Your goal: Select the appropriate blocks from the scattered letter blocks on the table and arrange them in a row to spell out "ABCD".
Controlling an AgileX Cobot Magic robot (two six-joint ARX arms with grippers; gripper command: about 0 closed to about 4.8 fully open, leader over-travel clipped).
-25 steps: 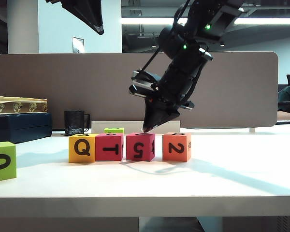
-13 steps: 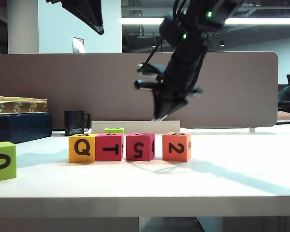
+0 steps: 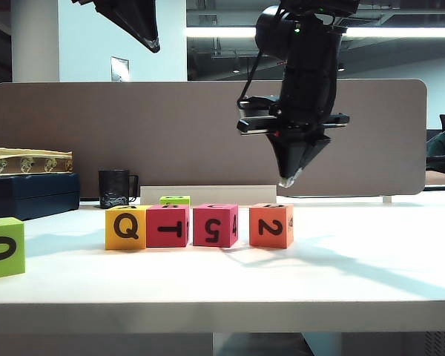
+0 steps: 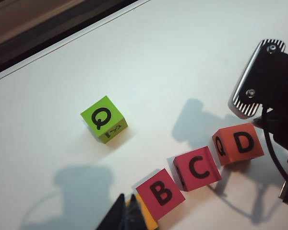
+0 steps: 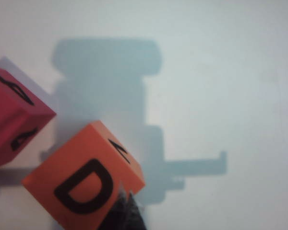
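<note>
Four blocks stand in a row on the table (image 3: 356, 274): yellow (image 3: 126, 227), magenta (image 3: 167, 225), magenta (image 3: 215, 225) and orange (image 3: 271, 225). From above, in the left wrist view, their tops read B (image 4: 160, 193), C (image 4: 197, 168) and D (image 4: 238, 143); the yellow one (image 4: 148, 218) is mostly hidden behind my left gripper (image 4: 126, 203). That left gripper (image 3: 155, 48) is shut and empty, high above the table's left. My right gripper (image 3: 287, 180) points down, shut and empty, a little above the orange block (image 5: 86, 184), its tips (image 5: 127, 197) near that block's corner.
A large lime-green cube (image 3: 4, 247) sits at the left front edge. A smaller lime-green cube (image 3: 175, 199) lies behind the row, marked Q on top (image 4: 104, 119). A black mug (image 3: 114, 188) and dark box (image 3: 30, 194) stand at the back left by the divider (image 3: 96, 133).
My right gripper has lifted from the gap between the second magenta block and the orange one, swung right and turned to point more steeply down. The blocks and left arm stayed still.
</note>
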